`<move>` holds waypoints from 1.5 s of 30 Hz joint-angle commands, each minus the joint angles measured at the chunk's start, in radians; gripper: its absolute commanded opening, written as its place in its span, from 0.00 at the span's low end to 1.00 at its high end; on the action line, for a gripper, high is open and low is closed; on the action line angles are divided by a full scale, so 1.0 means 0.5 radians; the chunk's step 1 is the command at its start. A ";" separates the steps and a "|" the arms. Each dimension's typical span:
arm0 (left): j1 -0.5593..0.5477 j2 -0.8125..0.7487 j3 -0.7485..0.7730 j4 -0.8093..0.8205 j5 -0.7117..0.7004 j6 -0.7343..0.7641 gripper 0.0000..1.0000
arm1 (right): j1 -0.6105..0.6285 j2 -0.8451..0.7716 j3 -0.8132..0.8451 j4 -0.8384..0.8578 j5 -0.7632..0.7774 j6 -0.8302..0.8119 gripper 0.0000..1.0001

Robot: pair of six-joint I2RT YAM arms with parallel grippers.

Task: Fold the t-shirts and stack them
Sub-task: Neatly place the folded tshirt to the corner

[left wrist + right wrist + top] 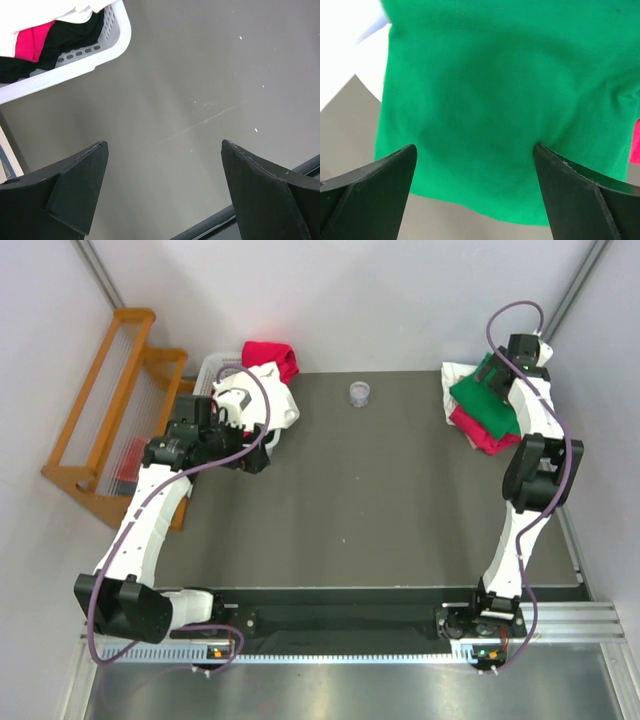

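Gaping right tool (475,148) over folded green t-shirt (485,75).

The dark grey surface (380,510) carries a white perforated plastic basket (75,69) at its far left corner. A small clear cup (360,393) stands upright near the middle of the far edge. An orange wooden rack (105,410) stands off the surface's left side, near the basket.

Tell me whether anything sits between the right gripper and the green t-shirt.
Nothing visible does. The right gripper hangs tilted over the green t-shirt, and only green cloth shows between its open jaws. The shirt lies on top, with a red one under it, so nothing covers it.
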 commanded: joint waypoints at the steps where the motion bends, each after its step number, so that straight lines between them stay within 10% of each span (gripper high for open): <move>1: 0.042 0.017 0.062 0.022 0.046 0.025 0.99 | 0.011 0.028 0.101 0.077 0.048 -0.020 0.99; 15: 0.110 -0.057 0.055 -0.015 0.110 0.029 0.99 | -0.001 0.123 -0.271 0.151 0.035 -0.032 1.00; 30: 0.116 -0.075 0.083 -0.058 0.120 0.001 0.99 | -0.023 -0.199 0.119 0.092 -0.069 -0.054 1.00; 45: 0.131 -0.057 0.034 -0.098 0.012 0.032 0.99 | -0.154 0.337 0.456 0.298 -0.152 -0.042 1.00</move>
